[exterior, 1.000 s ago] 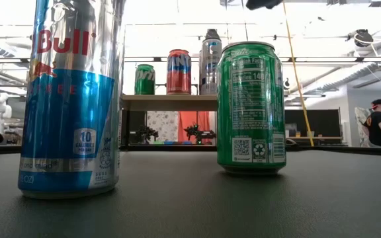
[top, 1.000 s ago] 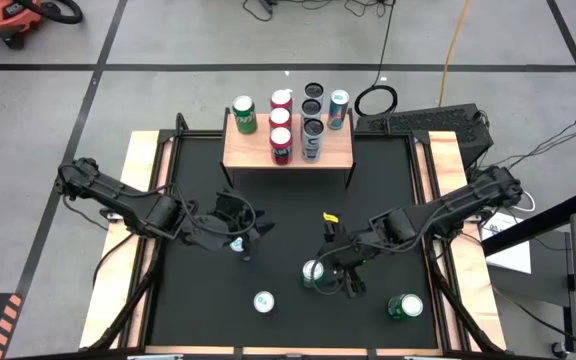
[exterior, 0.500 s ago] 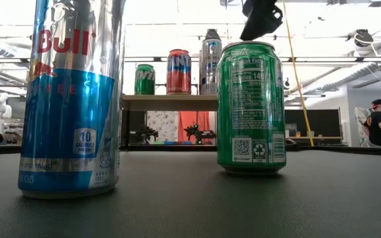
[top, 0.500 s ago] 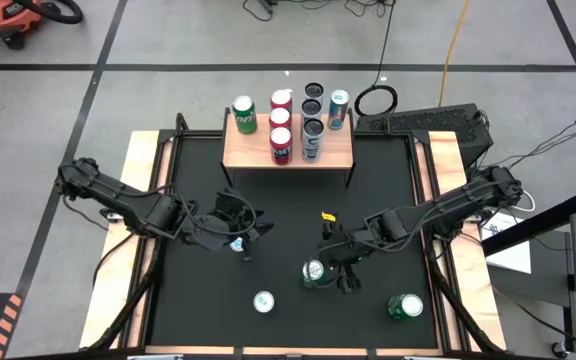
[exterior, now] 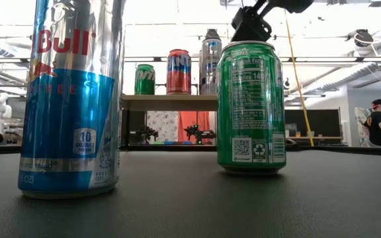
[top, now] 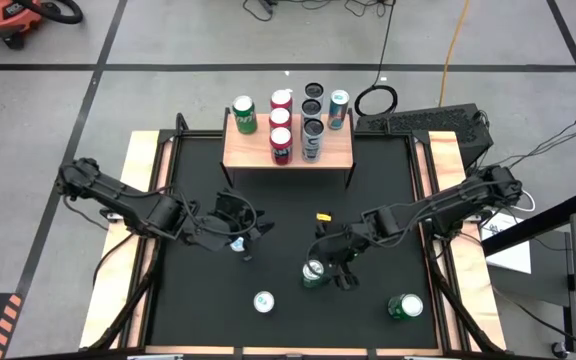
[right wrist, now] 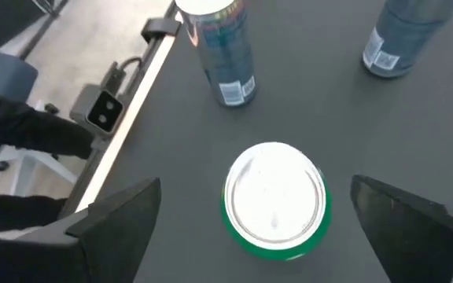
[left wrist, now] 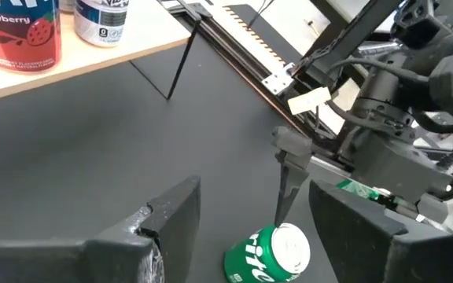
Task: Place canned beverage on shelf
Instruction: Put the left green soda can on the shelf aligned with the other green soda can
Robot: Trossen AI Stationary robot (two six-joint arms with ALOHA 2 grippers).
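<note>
Right now your right gripper sits low and just right of centre in the high view, directly over the upright green can. Its wrist view shows both fingers spread wide, one on each side of the can's silver top, with clear gaps, so nothing is held. In the low view that same gripper hangs just above the can's rim.

Your left gripper sits left of centre in the high view, with a small can top showing at its fingers. Its jaws stand wide apart in the left wrist view, and you can tell from these frames that they grip nothing.

Look to the upper middle of the high view for the shelf: its light-wood board already carries a green can, three red cans and dark cans, with a teal can at its right rear corner.

Near the bottom edge stand two more cans on the black table: a slim one left of centre and a green one at the lower right. The slim blue-and-silver can fills the left of the low view.
</note>
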